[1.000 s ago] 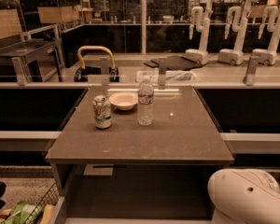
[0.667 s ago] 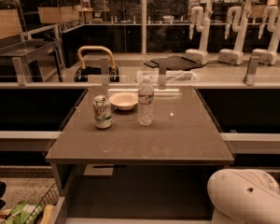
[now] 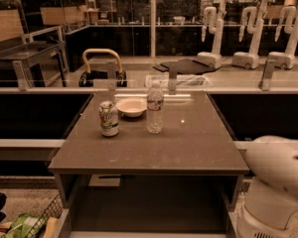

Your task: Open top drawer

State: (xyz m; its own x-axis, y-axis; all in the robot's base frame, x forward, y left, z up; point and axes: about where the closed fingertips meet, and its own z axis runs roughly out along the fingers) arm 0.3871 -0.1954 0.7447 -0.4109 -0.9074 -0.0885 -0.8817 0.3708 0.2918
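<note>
Only the robot's arm has shifted since a second ago: the tabletop and what stands on it sit where they were.

You face the table (image 3: 188,148) square on, its grey slab filling the middle of the view. Right under the slab is the top drawer (image 3: 149,207), a wide dark hollow nearly as broad as the table. Its side walls run toward you and a pale strip lies along the bottom edge of the view. By that, you can judge it to be already drawn out some way, though its front and handle are cut off below.

The white bulk of the arm (image 3: 275,182) fills the lower right corner, just beside the drawer's right wall. The gripper is out of view, somewhere below or in front of that edge, so you cannot tell whether it grasps anything.

The relation to mind is that the drawer's long axis runs left to right across your view and it slides toward you. Its centre lies to the left of the arm, so any further pull should be straight back along that line, not sideways.

On top, well back from the front edge, stand a water bottle (image 3: 155,108), a can (image 3: 109,118) to its left and a small bowl (image 3: 131,106) between and behind them.
</note>
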